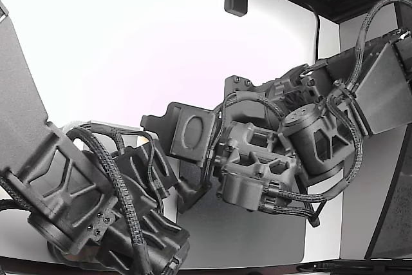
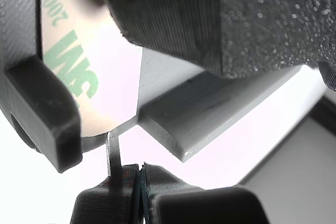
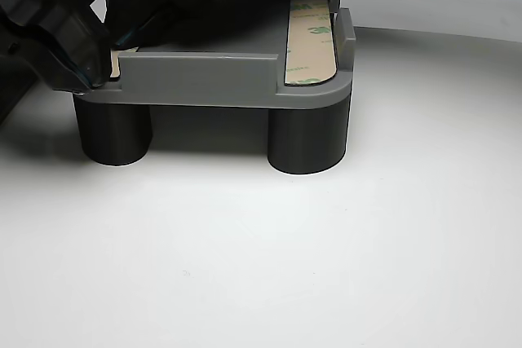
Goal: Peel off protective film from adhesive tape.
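1. End effector (image 2: 128, 179): fingertips nearly closed, pinching a thin film tab (image 2: 113, 150) at the tape's corner.
2. Adhesive tape strip (image 2: 73, 72): lies on the grey fixture (image 3: 204, 79); its long axis extends away from the end effector.
3. Second strip (image 3: 311, 42): fixture's right side, other view.

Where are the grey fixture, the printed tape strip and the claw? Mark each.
Grey plastic fixture (image 3: 204, 79): other view, its front wall.
Beige tape strip with green print (image 3: 311, 42): other view, middle of its liner.
Black claw (image 2: 137, 182): wrist view, between its fingertips.
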You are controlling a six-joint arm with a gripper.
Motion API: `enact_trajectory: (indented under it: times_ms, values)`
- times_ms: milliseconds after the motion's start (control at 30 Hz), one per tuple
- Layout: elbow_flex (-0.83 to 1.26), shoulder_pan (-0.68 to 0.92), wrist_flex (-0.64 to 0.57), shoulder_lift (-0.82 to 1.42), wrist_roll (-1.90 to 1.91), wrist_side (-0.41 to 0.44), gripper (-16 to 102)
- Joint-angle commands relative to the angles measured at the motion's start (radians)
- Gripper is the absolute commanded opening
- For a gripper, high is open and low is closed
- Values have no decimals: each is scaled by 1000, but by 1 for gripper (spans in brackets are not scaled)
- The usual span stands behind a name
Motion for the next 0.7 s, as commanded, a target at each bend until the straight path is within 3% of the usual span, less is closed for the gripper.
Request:
enact_trajectory:
  times_ms: [0, 667]
  values:
    - [-35, -3, -2, 18, 0, 3, -10]
    - [-43, -2, 9, 25, -2, -2, -10]
